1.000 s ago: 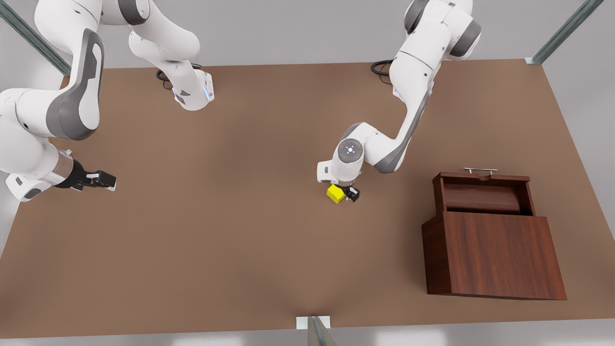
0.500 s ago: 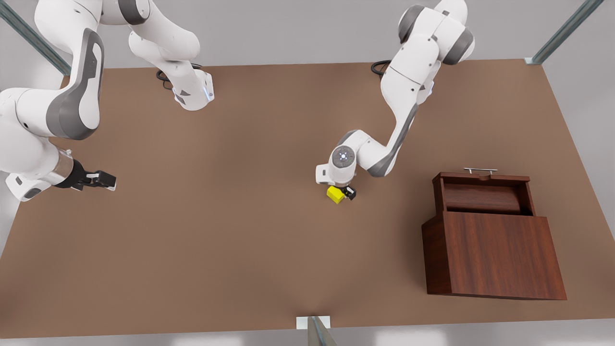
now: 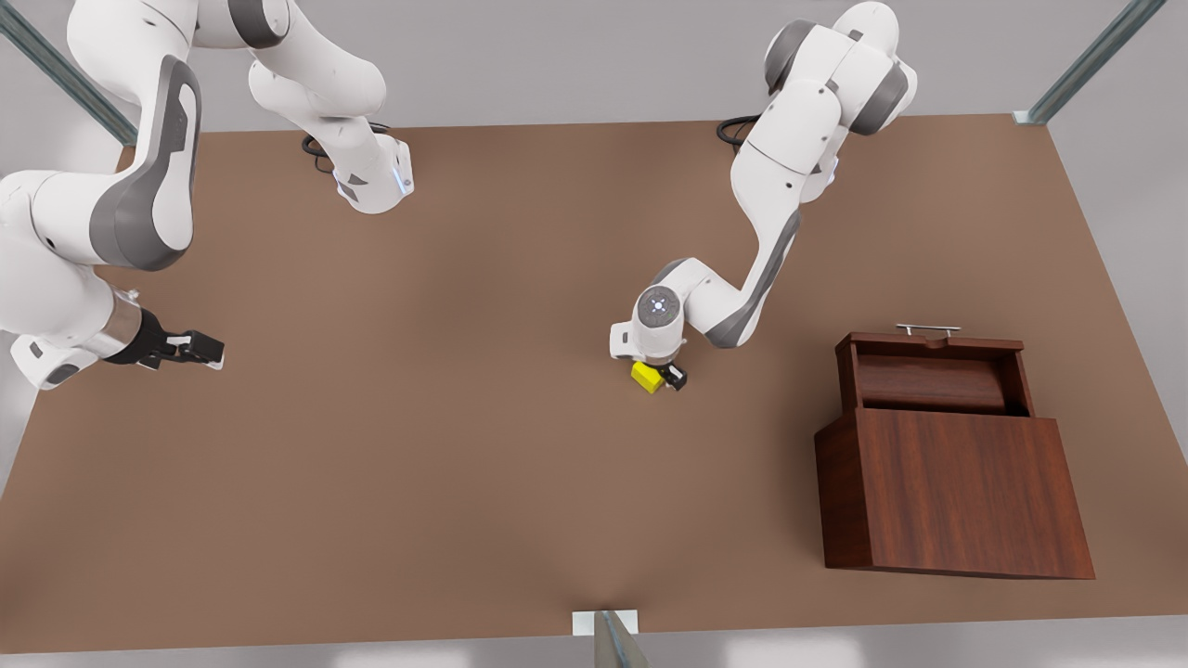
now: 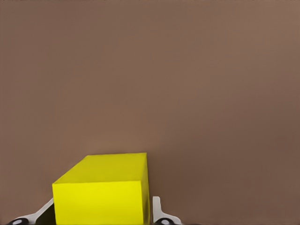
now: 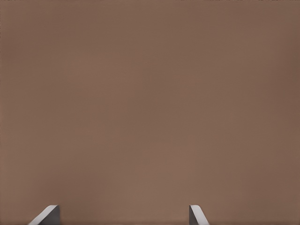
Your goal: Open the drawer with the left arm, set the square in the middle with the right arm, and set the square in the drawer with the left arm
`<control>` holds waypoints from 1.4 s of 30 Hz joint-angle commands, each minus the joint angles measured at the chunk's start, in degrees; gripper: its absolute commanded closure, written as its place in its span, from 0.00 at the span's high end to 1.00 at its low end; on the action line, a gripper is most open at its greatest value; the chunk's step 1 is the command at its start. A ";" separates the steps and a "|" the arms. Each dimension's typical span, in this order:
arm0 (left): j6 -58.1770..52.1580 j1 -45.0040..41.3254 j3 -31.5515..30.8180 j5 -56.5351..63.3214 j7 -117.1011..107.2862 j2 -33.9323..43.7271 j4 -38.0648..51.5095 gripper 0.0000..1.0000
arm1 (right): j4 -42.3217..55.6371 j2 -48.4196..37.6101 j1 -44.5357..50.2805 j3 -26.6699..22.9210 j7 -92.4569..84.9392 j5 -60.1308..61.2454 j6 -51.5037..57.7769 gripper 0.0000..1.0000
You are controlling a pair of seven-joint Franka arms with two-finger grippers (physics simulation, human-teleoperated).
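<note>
The yellow square [image 3: 645,378] rests on the brown table near its middle. My left gripper [image 3: 655,374] reaches straight down over it from the arm on the front view's right. In the left wrist view the square [image 4: 101,187] sits tight between my fingertips [image 4: 157,212], and the gripper is shut on it. The drawer [image 3: 928,383] stands pulled out from the wooden box [image 3: 956,492], with its silver handle [image 3: 928,328] toward the back. My right gripper [image 3: 209,350] waits open and empty low over the table at the front view's left, its fingertips [image 5: 49,215] wide apart.
The wooden box takes up the front right of the table [image 3: 464,445]. Both arm bases [image 3: 371,181] stand along the back edge. A metal post [image 3: 613,640] rises at the middle of the front edge.
The left arm's wrist has sunk lower over the square and its elbow has swung a little toward the front view's left. The square, drawer and right arm have stayed put.
</note>
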State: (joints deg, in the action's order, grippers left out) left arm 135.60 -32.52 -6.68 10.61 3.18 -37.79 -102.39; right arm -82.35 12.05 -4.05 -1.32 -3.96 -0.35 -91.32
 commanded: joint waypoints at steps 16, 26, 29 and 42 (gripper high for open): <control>-3.85 0.26 0.26 -0.06 -0.02 4.21 0.96 0.71 | 0.00 0.08 0.00 0.00 0.09 0.00 -0.35 1.00; -25.91 1.05 17.48 -6.92 30.91 24.08 0.96 0.73 | 0.09 -0.18 0.09 0.00 0.18 0.00 -0.26 1.00; -25.56 1.05 26.45 -7.80 46.20 23.99 0.35 0.73 | 1.06 -0.36 -0.08 0.00 0.26 0.70 0.18 1.00; -23.63 6.68 37.09 -8.59 76.88 20.30 0.17 0.75 | 0.97 0.44 0.18 0.09 0.18 0.79 -1.58 1.00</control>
State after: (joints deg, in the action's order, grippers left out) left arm 111.97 -25.82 30.47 2.13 80.57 -17.72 -102.22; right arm -81.39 12.48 -3.91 -1.23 -3.78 0.30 -92.90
